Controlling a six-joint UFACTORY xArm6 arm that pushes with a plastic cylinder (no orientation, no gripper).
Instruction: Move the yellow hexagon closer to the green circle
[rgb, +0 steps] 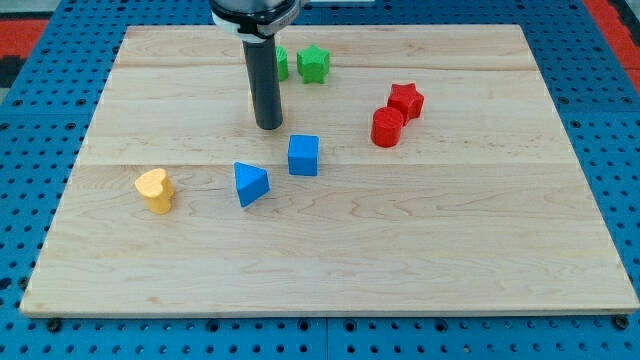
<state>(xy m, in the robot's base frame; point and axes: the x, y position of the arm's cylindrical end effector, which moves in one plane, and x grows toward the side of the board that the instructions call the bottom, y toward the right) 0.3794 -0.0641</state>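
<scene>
Several blocks (154, 190) dot a wooden board (430, 250) on blue pegboard (40, 150); my tip (267, 127), a jawless tool, stands near the blue cube (303, 155).

dark cylindrical rod (267, 85), black round mount (254, 12)

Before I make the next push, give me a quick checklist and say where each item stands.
1. Hexagon in view: not ok; the only yellow block showing is the heart.
2. Hexagon hidden behind my rod: cannot tell.
3. Green circle found: cannot tell; a green block is half hidden by the rod, beside the green star.
4. My tip apart from visible blocks: ok; the blue cube sits to its lower right.
</scene>
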